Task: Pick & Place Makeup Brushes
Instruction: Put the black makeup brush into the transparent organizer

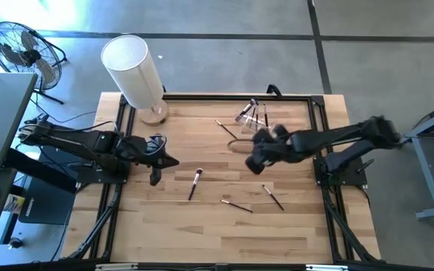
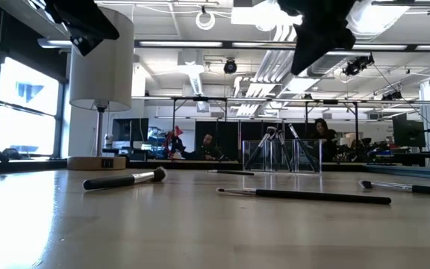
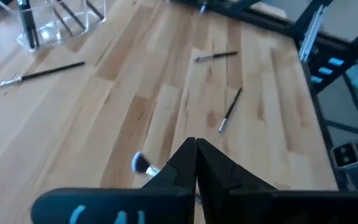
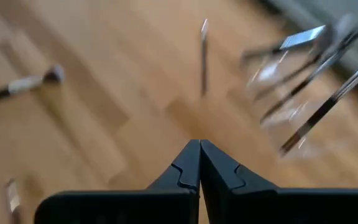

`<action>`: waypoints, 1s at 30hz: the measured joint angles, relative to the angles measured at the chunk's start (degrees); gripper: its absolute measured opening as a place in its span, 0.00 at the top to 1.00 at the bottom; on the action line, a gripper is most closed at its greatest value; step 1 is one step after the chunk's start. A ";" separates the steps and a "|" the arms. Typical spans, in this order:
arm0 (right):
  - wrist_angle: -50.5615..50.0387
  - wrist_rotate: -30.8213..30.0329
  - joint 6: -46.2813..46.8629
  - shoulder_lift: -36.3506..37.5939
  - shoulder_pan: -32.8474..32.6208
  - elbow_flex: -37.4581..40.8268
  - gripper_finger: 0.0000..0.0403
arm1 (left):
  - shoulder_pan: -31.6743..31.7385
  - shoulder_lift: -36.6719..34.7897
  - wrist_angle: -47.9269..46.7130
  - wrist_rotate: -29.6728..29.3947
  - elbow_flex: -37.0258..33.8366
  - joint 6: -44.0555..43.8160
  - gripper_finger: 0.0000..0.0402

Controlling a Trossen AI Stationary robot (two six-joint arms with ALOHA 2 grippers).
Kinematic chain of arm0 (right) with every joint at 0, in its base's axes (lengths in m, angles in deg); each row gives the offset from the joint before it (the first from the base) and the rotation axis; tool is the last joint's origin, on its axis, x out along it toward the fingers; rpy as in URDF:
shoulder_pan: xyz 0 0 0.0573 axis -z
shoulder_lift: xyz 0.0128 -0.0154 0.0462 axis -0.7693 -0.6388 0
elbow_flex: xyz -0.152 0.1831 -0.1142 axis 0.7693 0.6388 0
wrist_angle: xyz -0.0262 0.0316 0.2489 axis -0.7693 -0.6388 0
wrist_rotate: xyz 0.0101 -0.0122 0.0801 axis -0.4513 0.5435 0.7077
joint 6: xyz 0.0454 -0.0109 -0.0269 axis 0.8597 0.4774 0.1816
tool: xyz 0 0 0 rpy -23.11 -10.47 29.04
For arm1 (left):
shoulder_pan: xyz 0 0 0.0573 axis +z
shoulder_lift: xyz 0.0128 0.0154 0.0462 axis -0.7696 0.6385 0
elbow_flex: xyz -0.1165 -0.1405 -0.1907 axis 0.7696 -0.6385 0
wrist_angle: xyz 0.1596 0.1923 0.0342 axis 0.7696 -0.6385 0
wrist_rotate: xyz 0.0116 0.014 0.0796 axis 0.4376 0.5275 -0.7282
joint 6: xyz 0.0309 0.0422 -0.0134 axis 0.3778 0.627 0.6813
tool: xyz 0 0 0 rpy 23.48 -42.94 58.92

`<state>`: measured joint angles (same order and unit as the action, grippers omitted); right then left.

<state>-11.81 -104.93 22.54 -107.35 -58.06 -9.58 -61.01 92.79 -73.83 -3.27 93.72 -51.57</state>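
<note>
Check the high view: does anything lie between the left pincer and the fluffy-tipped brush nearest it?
No. Between the shut left pincer and the brush the high view shows only bare wooden table.

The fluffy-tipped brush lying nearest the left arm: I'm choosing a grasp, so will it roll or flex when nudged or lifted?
The thin dark-handled makeup brush with the pale fluffy tip looks round and slim, so it probably rolls sideways if pushed. Its straight handle suggests stiffness; only the bristles should give. It likely weighs little, lying flat on the wooden table.
</note>
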 joint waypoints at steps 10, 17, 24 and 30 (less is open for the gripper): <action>-17.29 17.51 15.11 -16.02 -1.40 -8.29 0.97 | 0.16 0.56 -2.49 5.54 0.00 0.94 1.00; -12.57 26.00 16.79 -18.80 -1.53 -2.73 0.81 | 0.14 0.56 -5.49 9.53 0.00 -0.53 1.00; -1.14 30.89 17.70 -18.78 -2.97 4.80 0.70 | 0.16 0.56 -7.51 9.98 0.00 -0.58 1.00; 2.15 31.91 18.25 -18.75 -3.54 8.03 0.70 | 0.18 0.56 -7.52 8.56 0.00 -0.56 1.00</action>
<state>-9.66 -73.02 40.80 -126.11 -61.60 -1.54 -60.83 93.35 -81.35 5.29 93.72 -52.13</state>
